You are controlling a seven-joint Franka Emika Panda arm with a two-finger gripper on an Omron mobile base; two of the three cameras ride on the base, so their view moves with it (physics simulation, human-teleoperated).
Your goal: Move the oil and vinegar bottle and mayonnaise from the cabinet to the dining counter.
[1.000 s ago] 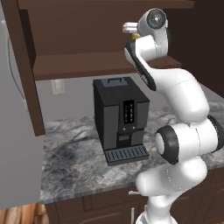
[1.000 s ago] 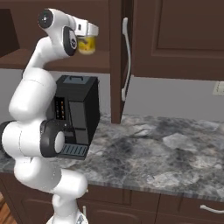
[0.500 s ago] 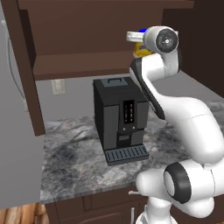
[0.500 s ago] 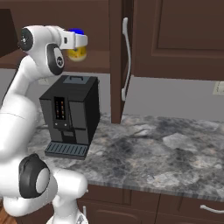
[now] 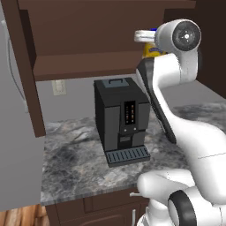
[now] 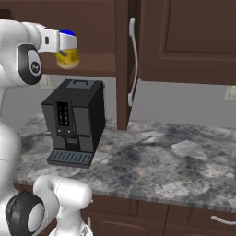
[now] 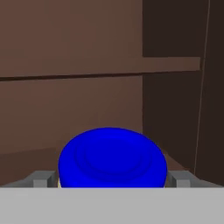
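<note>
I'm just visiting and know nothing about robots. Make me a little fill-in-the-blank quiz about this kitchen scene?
1. The mayonnaise jar has a bright ____ lid.
2. The gripper has one finger on each ____ of the jar.
3. The black coffee machine stands on the grey-marbled ____.
4. The cabinet door with the silver handle stands ____.

Missing words: blue; side; counter; open

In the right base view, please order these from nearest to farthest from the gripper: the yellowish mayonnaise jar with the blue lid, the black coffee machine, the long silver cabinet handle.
1. The yellowish mayonnaise jar with the blue lid, between the fingers of the gripper.
2. The black coffee machine, on the counter below the gripper.
3. The long silver cabinet handle, to the right on the open door's edge; close to the machine in distance, so this order is uncertain.
</note>
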